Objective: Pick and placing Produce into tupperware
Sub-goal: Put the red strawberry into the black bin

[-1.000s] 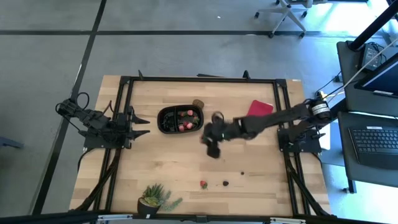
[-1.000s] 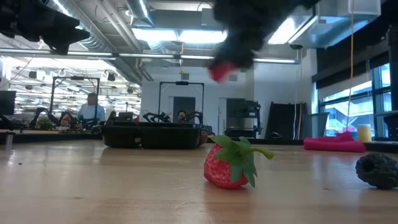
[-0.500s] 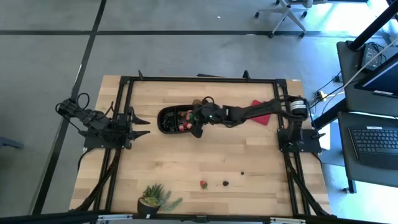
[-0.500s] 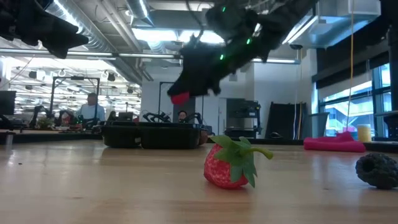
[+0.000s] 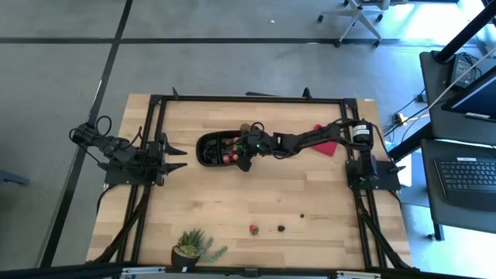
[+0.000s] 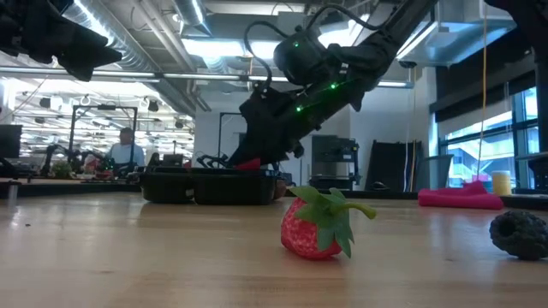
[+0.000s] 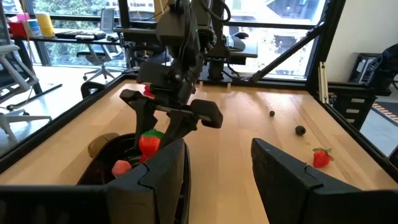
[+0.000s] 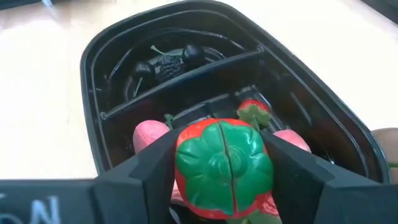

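Observation:
The tupperware is a black oblong tray with inner compartments, on the far middle of the table. It holds dark berries and several red pieces. My right gripper hangs over the tray's right end, shut on a red fruit with a green top. A strawberry and a dark berry lie near the table's near edge. A brown round piece rests by the tray's far rim. My left gripper waits open at the left edge. My right gripper pinches the red fruit between its two fingers, one on each side of its body, the green top facing the wrist camera. The fingers slant down from the table's right. The fruit is lifted clear, just above the tray.
A flat red square lies right of the tray, under the right arm. A small dark berry sits on the near right of the table. A potted green plant stands at the near edge. A black frame borders the table.
My right gripper has carried the red fruit from above the table's middle toward the far left, to the tray's right end, and has come down until the fruit hangs just over the tray's inside. It has stayed shut on the fruit.

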### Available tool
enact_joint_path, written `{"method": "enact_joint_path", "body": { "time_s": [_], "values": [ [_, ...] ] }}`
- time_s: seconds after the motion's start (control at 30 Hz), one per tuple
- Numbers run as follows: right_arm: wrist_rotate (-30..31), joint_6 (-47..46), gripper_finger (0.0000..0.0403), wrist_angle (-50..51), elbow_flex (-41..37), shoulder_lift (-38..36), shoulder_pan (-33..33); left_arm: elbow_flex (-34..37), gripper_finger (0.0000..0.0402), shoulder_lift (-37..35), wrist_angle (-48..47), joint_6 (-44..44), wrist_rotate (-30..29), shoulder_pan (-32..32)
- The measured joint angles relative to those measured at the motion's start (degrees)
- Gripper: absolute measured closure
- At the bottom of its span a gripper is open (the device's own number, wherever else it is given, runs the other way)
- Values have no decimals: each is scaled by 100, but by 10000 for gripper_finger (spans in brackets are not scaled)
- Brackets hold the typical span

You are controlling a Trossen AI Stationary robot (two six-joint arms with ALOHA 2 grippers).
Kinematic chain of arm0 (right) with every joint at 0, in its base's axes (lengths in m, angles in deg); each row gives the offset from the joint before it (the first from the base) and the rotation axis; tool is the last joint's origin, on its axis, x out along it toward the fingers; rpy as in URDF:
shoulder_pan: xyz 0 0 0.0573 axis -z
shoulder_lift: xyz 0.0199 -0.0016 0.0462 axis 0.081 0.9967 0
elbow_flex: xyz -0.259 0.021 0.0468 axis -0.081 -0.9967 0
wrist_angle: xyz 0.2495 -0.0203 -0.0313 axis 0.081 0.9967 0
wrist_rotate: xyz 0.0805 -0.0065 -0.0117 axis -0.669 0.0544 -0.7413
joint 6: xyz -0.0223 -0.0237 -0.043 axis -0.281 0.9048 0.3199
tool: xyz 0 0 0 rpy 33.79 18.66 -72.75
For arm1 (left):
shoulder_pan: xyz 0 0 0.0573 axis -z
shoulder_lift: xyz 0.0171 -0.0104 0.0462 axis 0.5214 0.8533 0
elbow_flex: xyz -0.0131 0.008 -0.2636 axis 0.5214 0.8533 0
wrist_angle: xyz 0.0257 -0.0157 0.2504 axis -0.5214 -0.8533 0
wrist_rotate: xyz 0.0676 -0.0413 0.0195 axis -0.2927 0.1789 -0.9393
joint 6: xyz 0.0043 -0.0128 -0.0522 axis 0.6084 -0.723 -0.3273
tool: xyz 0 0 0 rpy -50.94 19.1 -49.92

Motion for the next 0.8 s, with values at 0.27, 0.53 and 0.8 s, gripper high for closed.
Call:
{"method": "enact_joint_path", "body": {
  "time_s": [0.27,0.53,0.8],
  "values": [
    [-225,135,163,-5,2,0,0,0,223,0,0,-2,0,0],
    [-272,165,109,-90,2,-69,-2,0,223,0,2,-2,0,0],
    [-1566,1252,104,1134,17,-1098,-476,0,223,0,4,-2,0,0]
  ]
}}
